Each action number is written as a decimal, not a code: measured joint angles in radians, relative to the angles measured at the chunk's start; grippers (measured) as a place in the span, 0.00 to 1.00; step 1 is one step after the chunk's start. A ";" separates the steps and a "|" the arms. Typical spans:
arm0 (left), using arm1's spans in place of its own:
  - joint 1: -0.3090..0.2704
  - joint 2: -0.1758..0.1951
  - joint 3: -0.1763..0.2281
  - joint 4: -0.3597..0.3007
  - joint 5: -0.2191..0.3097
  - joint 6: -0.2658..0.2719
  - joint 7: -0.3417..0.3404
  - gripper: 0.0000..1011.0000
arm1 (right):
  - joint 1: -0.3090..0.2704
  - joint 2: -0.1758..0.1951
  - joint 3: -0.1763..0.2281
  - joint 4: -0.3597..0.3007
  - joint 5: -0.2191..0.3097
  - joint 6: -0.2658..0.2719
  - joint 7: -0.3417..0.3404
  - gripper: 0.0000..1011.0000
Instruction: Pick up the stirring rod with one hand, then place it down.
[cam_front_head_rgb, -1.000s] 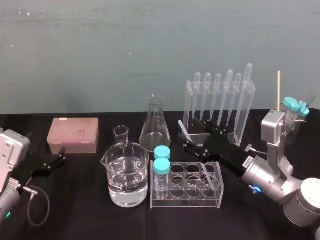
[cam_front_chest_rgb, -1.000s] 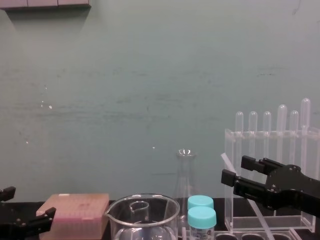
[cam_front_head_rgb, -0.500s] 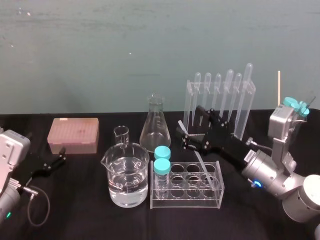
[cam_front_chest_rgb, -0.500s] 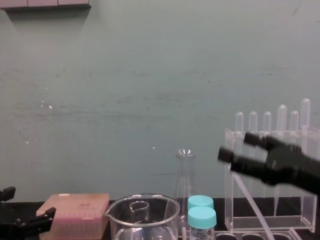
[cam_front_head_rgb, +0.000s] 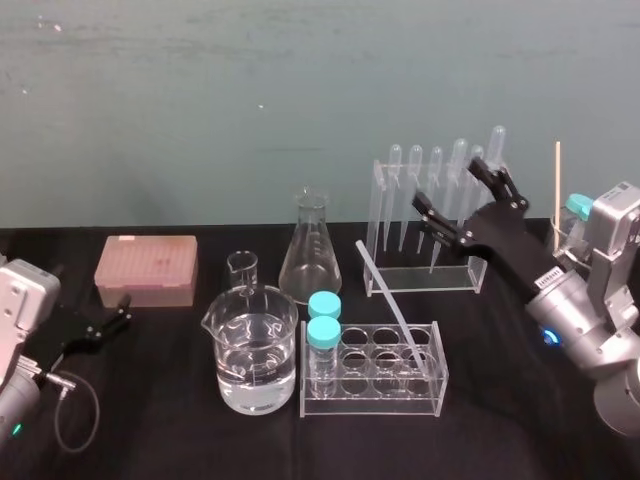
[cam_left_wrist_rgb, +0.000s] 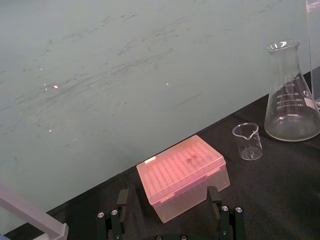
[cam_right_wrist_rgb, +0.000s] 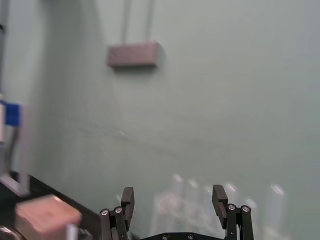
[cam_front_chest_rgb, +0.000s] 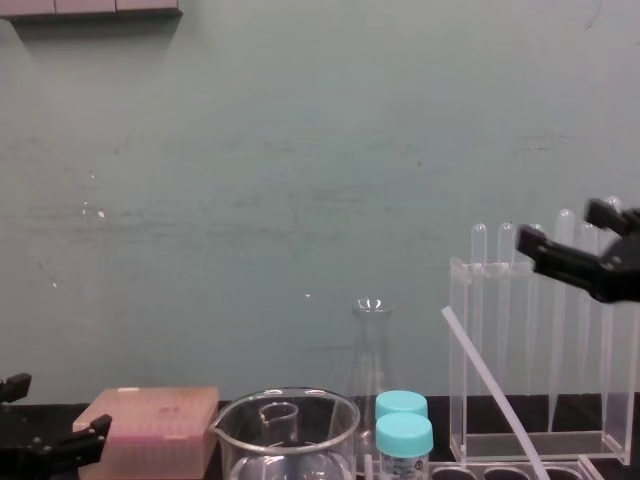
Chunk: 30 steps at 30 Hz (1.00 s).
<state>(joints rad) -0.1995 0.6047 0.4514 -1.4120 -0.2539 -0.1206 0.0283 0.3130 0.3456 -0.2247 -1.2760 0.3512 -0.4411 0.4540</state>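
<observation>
The stirring rod (cam_front_head_rgb: 392, 305) is a thin translucent stick that leans with its lower end in a well of the low clear rack (cam_front_head_rgb: 436, 392) and its upper end tilted back and left. From the chest view the stirring rod (cam_front_chest_rgb: 490, 385) slants in front of the tall test tube rack. My right gripper (cam_front_head_rgb: 458, 196) hangs open above and behind it, up by the test tube tops and apart from the rod, also seen as right gripper (cam_front_chest_rgb: 560, 228). In its wrist view the right gripper (cam_right_wrist_rgb: 173, 196) has nothing between its fingers. My left gripper (cam_front_head_rgb: 100, 326) rests open at the table's left.
A beaker of water (cam_front_head_rgb: 252, 350), two blue-capped vials (cam_front_head_rgb: 323, 322), a small beaker (cam_front_head_rgb: 242, 268) and a conical flask (cam_front_head_rgb: 310, 250) stand left of the rod. The tall test tube rack (cam_front_head_rgb: 372, 228) is behind it. A pink tip box (cam_front_head_rgb: 147, 270) sits at the back left.
My right gripper opened off the rod and rose up and back to the right. The rod stays leaning in the low rack. The left arm has not moved.
</observation>
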 joint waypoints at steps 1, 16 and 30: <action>0.000 0.000 0.000 0.000 0.000 0.000 0.000 0.99 | -0.006 0.002 0.006 -0.003 -0.005 0.014 -0.012 0.99; 0.000 0.000 0.000 0.000 0.000 0.000 0.000 0.99 | -0.071 0.032 0.033 -0.030 -0.047 0.229 -0.078 0.99; 0.000 0.000 0.000 0.000 0.000 0.000 0.000 0.99 | -0.066 0.031 0.030 -0.028 -0.042 0.210 -0.074 0.99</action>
<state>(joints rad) -0.1995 0.6047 0.4514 -1.4120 -0.2539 -0.1205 0.0283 0.2470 0.3763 -0.1942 -1.3042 0.3093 -0.2313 0.3803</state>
